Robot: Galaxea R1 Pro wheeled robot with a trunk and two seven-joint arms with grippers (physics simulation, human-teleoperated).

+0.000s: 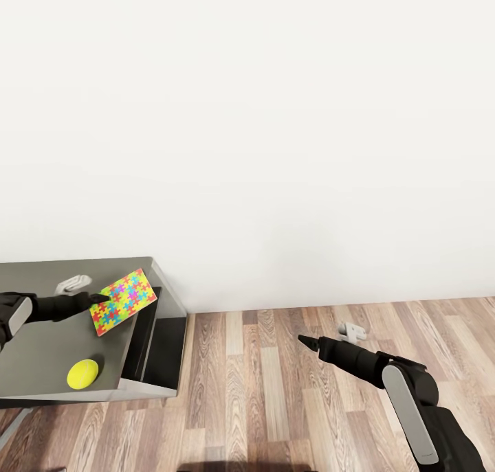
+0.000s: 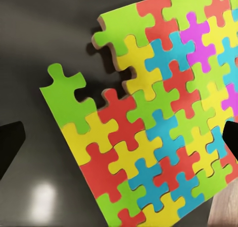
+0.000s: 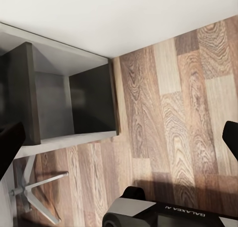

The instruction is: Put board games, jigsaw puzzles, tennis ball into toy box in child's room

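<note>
At the lower left of the head view, the table [image 1: 41,341] shows a grey top ending at a corner, with dark side panels dropping to the wood-plank floor [image 1: 275,389] and a plain white wall [image 1: 275,115] filling the upper frame. A jigsaw puzzle [image 1: 121,301] lies flat near the table's right edge, one corner reaching past it; a yellow-green tennis ball [image 1: 82,374] sits nearer the front edge, well apart from the puzzle. The left gripper [image 1: 100,297] hovers over the puzzle's left part; in the left wrist view its fingers [image 2: 10,147] stand spread, the left one over bare table and the right one over the puzzle [image 2: 153,113]. The right gripper [image 1: 306,340] hangs over bare floor at lower right, fingers spread wide. A small grey part of the right arm's wrist shows against the floor by the wall.
</note>
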